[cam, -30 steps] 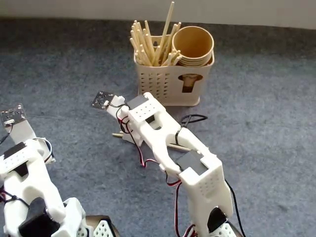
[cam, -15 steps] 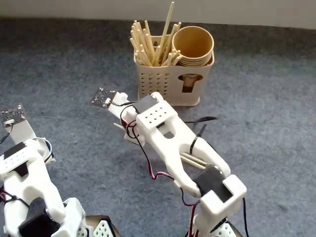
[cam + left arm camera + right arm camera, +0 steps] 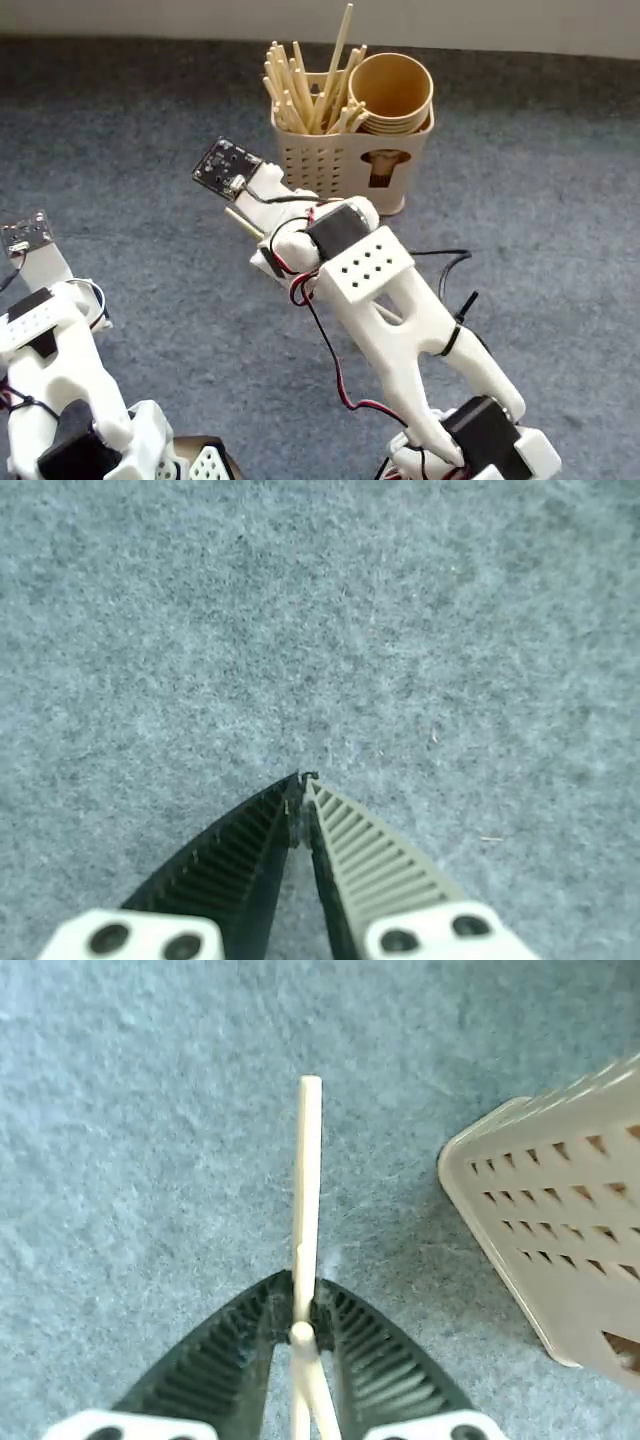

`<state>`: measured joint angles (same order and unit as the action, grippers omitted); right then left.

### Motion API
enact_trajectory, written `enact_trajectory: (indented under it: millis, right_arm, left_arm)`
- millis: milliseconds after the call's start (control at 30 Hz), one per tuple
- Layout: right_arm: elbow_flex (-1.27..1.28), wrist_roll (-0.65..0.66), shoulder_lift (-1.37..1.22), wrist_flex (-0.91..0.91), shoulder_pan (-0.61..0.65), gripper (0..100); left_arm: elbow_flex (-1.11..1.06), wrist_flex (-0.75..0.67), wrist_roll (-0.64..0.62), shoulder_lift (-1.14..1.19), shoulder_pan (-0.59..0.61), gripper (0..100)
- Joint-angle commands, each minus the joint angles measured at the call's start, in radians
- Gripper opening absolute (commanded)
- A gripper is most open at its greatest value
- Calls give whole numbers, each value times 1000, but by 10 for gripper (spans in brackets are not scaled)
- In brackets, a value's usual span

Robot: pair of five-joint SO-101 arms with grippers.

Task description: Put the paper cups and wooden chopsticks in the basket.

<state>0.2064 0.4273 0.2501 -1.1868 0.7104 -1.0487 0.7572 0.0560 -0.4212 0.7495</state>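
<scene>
A cream perforated basket point(image 3: 345, 170) stands at the back of the grey carpet, with several wooden chopsticks point(image 3: 305, 90) upright in its left half and stacked brown paper cups point(image 3: 392, 92) in its right half. My right gripper point(image 3: 302, 1310) is shut on a wooden chopstick point(image 3: 307, 1180), held above the carpet just left of the basket's corner point(image 3: 560, 1230). In the high view the chopstick's tip point(image 3: 242, 222) pokes out beside the right arm point(image 3: 375, 275), in front of the basket. My left gripper point(image 3: 302, 785) is shut with nothing in it, over bare carpet at the near left.
The left arm point(image 3: 50, 340) stays at the near left corner. Black and red cables point(image 3: 440, 262) trail from the right arm. Grey carpet point(image 3: 140, 120) covers the table; a pale wall strip runs along the back.
The right arm has lifted and swung toward the basket with the chopstick in its gripper, off the carpet. The left arm has not moved.
</scene>
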Motion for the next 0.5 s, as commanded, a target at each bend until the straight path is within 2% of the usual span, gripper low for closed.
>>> enact_trajectory:
  millis: [0, 300, 467]
  right_arm:
    - [-18, -57, 107, 2, 13, 4]
    - [-16, -236, 265, 108, 13, 5]
    - [-16, -272, 326, 213, 8, 5]
  left_arm:
    - [19, -12, 8, -24, -5, 28]
    - [19, -12, 8, -24, -5, 28]
    - [19, -12, 8, -24, -5, 28]
